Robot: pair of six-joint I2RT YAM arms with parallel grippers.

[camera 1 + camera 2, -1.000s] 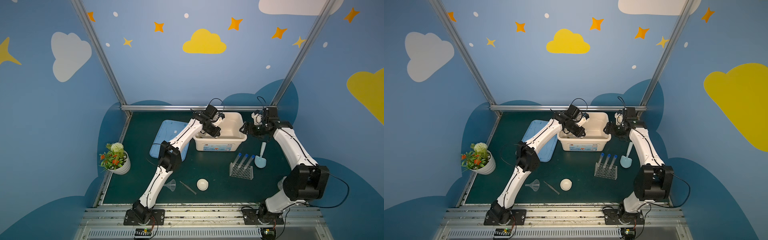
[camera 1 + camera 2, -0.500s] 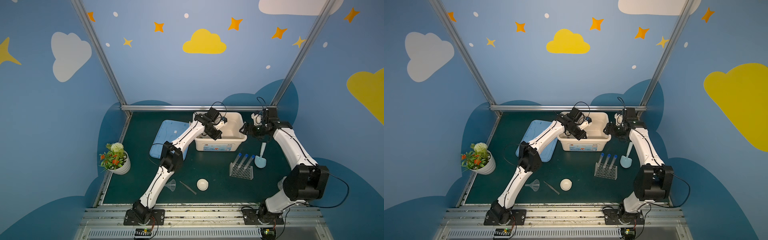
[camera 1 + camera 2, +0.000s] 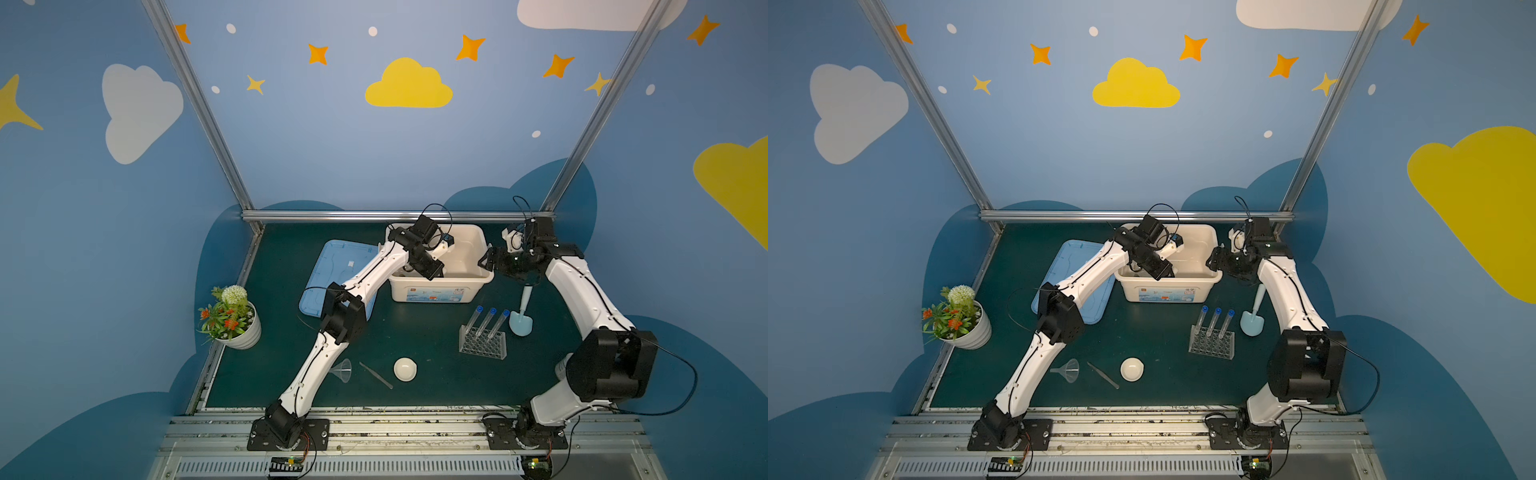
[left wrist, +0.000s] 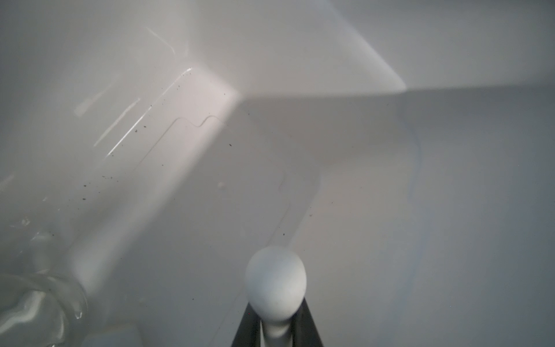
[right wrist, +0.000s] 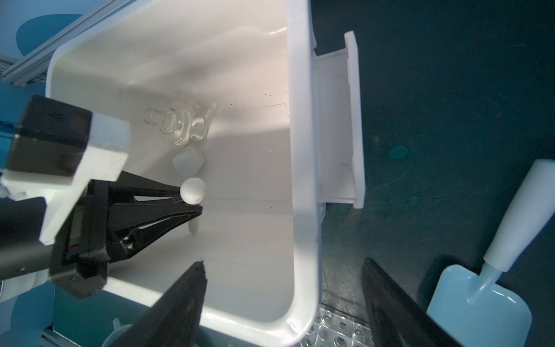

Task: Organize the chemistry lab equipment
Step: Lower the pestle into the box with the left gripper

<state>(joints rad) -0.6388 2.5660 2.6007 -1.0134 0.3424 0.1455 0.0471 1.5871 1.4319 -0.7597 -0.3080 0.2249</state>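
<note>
White pestle (image 5: 193, 193): inside the white bin (image 5: 303, 150), thin stem pinched between the nearly closed jaws of the left gripper (image 5: 190, 205), round bulb end sticking out past the dark fingers (image 4: 307, 333). Bare bin floor lies beyond it. How far above that floor it hangs I cannot judge from these angles. Close by in the bin are a glass flask (image 5: 180, 126) on its side and, between flask and bulb, a small white faceted piece (image 5: 188, 162). Right gripper (image 5: 283, 263): jaws spread wide, holding nothing, one finger inside the bin wall and one outside, straddling the rim without a visible squeeze. In both top views the bin sits just right of frame centre, below the rear rail, with an arm entering from each side. On the mat lower right of the bin are the clear rack (image 3: 482, 343) with three blue-capped tubes (image 3: 490, 322) and a pale blue scoop (image 3: 521, 320) just beside it. Along the lower middle are the bowl (image 3: 405, 369), tweezers (image 3: 376, 375) and funnel (image 3: 343, 370). Judgement: the step is setting the pestle down in the bin. Do it well by lowering until the stem nearly rests on open floor, aimed away from the glass, then parting the jaws slowly so nothing rolls into the flask. Withdraw straight up, clear of the right finger inside the wall.
</note>
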